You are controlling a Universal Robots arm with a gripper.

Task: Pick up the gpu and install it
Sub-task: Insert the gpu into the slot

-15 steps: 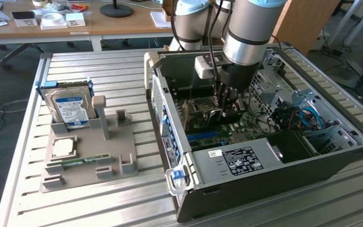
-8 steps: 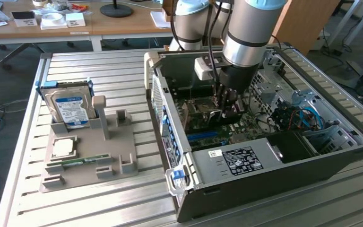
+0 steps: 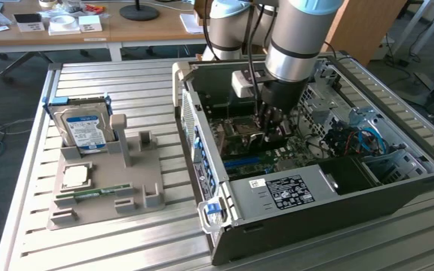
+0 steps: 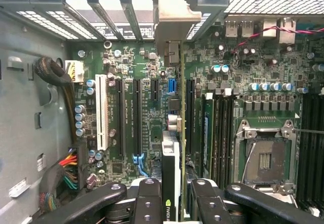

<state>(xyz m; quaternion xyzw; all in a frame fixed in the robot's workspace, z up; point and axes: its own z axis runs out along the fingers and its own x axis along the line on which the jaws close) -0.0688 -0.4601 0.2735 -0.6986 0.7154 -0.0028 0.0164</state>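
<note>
Inside the open computer case [image 3: 352, 212], at about 3 o'clock on the slatted desk [image 3: 126, 79] in the exterior view, the gripper [image 3: 268, 125] hangs low over the motherboard [image 3: 251, 157]. From the wrist, the fingers [image 4: 148, 199] stand narrow and are closed on the gpu [image 4: 171, 155]. The card is held upright and edge-on between them, with its silver end bracket [image 4: 174, 16] at the case's rear slot openings. It lies along the board between the long black expansion slots [image 4: 137, 115] and the memory slots [image 4: 212, 127]. Whether its edge sits in a slot I cannot tell.

A small green mark [image 4: 167, 203] on the card near the fingers seems to be the NVIDIA logo. The white print along one black slot is too small to read.

At 9 o'clock from the case, a grey holder [image 3: 145, 186] carries a hard drive [image 3: 83, 131] with a blue label. At the case's 6 o'clock, the power supply [image 3: 293, 191] has a black label with white text I cannot read.
</note>
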